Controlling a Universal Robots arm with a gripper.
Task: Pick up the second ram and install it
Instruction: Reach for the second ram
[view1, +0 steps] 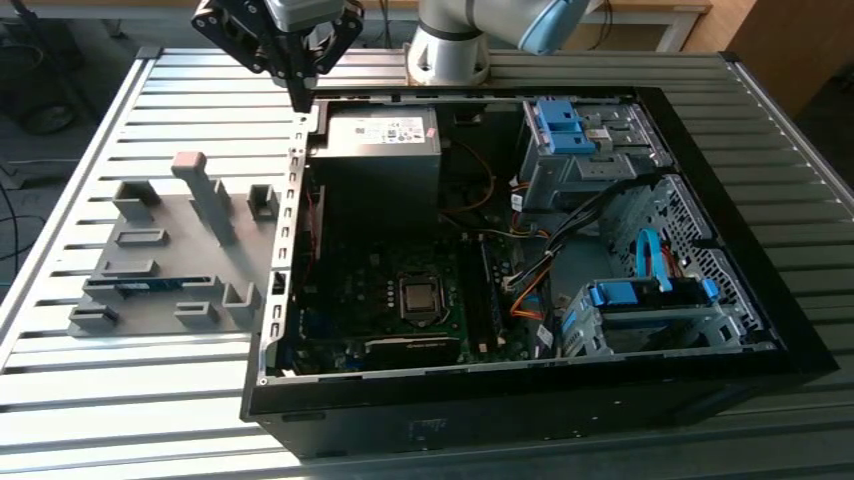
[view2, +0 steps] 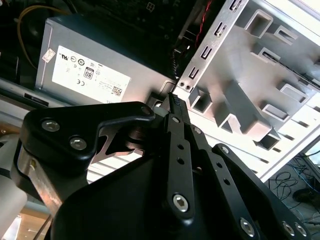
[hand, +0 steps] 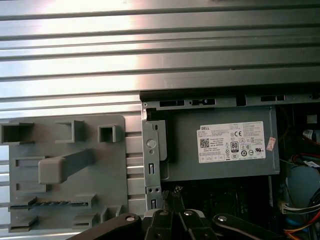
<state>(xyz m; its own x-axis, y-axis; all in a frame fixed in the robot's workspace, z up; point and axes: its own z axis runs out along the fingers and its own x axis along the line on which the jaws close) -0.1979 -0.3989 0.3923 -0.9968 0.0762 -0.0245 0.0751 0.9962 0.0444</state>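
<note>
the ribbed aluminium table (view1: 80, 400) carries the open black computer case (view1: 534, 400), lying on its side, with the grey plastic holder fixture (view1: 174, 255) just beside it on the exterior view's left. the black gripper (view1: 304, 98) hangs above the case's silver rear edge (view1: 296, 180), near the grey box-shaped power supply (view1: 384, 140). risk: a straight descent from here would likely strike that edge, so watch the clearance. the second ram (view1: 147, 284), a thin blue-teal circuit-board stick, lies in a holder slot, well apart from the gripper. the fingertips (hand: 165, 194) are drawn together, gripping and touching nothing; closed like this they could not straddle the stick.
</note>
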